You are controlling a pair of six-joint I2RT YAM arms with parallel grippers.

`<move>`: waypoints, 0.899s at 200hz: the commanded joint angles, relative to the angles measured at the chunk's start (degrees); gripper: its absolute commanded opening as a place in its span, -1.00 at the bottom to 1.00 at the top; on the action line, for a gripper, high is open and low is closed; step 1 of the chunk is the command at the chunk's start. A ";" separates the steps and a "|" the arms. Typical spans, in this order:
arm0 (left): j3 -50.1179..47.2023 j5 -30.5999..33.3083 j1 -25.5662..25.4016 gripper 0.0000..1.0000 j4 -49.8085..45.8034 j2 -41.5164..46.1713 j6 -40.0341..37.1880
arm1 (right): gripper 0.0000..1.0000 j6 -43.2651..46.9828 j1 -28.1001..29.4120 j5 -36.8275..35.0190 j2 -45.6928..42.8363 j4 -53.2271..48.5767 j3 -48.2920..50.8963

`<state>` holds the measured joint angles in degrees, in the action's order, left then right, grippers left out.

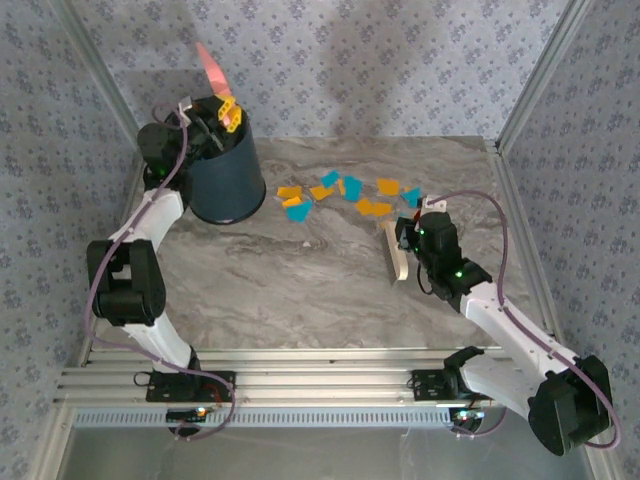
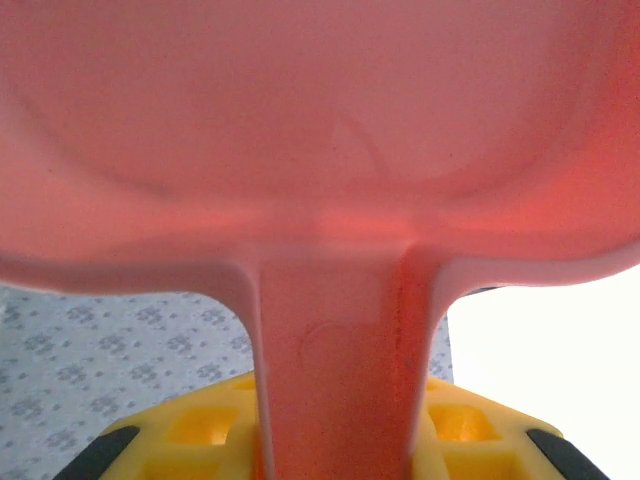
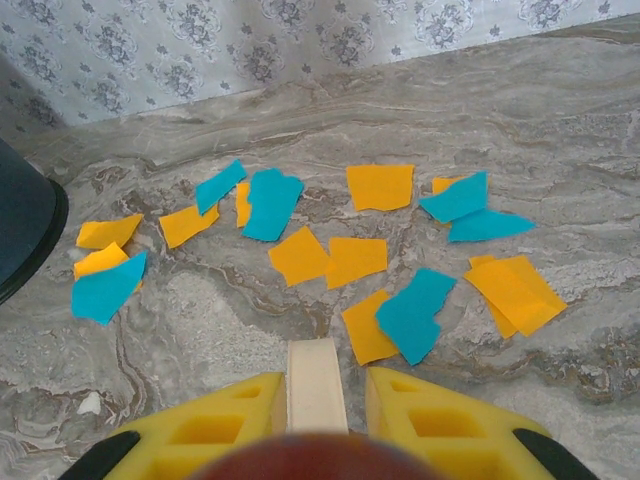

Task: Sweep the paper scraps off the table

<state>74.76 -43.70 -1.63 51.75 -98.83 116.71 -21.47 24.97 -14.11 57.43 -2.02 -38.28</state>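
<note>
Right end effector (image 3: 322, 380) clamps handle (image 3: 317, 395) near paper scraps (image 3: 300, 255).

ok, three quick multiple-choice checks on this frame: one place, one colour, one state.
1. The scraps lie: A on the table, between bin and right arm; B inside a drawer; C on the floor.
2. The dustpan is: A green; B pink; C black.
3. The left fingers are: A open; B shut on a scrap; C shut on the dustpan handle.
Key: 1 A, they dot the bare stone top; 2 B, pink from above and at the wrist; 3 C, the handle runs between the yellow fingers.
</note>
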 commanded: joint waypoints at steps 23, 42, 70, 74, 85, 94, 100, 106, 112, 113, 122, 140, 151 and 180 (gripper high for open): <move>-1.11 5.50 -0.46 -1.00 12.86 -1.85 5.93 | -1.00 -0.48 -0.41 -0.57 -1.43 -0.37 -1.22; -1.57 5.67 -0.57 -1.00 12.78 -2.28 6.11 | -1.00 -0.44 -0.53 -0.46 -1.59 -0.44 -1.11; -1.33 5.17 -0.56 -1.00 13.35 -2.69 6.45 | -1.00 -0.48 -0.56 -0.57 -1.68 -0.51 -1.06; -1.25 4.84 -0.54 -1.00 13.10 -2.62 6.24 | -1.00 -0.50 -0.48 -0.56 -1.66 -0.53 -1.05; -0.87 3.62 -0.57 -1.00 11.51 -2.33 4.73 | -1.00 -0.50 -0.55 -0.47 -1.71 -0.48 -1.01; -0.44 1.94 -0.51 -1.00 8.93 -1.80 2.65 | -1.00 -0.50 -0.56 -0.31 -1.79 -0.44 -1.02; -0.45 0.95 -0.53 -1.00 6.75 -1.26 0.76 | -1.00 -0.44 -0.53 -0.22 -1.87 -0.40 -1.01; -0.34 -0.06 -0.50 -1.00 4.04 -0.52 -1.62 | -1.00 -0.50 -0.55 -0.13 -1.95 -0.44 -1.03; -0.40 -0.96 -0.47 -1.00 1.34 0.21 -3.90 | -1.00 -0.48 -0.56 -0.04 -2.02 -0.40 -0.98; -0.40 -1.09 -0.47 -1.00 0.90 0.30 -4.32 | -1.00 -0.40 -0.55 -0.04 -1.99 -0.37 -0.99; -0.36 -1.96 -0.30 -1.00 -2.61 1.38 -7.78 | -1.00 -0.41 -0.59 0.04 -2.19 -0.31 -0.88; 0.48 -4.39 -0.04 -1.00 -8.56 2.34 -13.50 | -1.00 -0.30 -0.55 0.12 -2.37 -0.19 -0.68; 1.42 -5.82 0.12 -1.00 -14.20 2.98 -17.99 | -1.00 -0.23 -0.61 0.26 -2.48 -0.25 -0.65; 5.90 -7.36 -0.07 -1.00 -37.90 6.10 -38.01 | -1.00 -0.16 -0.68 0.22 -2.63 -0.18 -0.32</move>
<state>74.15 -47.59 -1.89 34.17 -97.69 98.56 -21.45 24.69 -14.11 56.12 -2.83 -38.28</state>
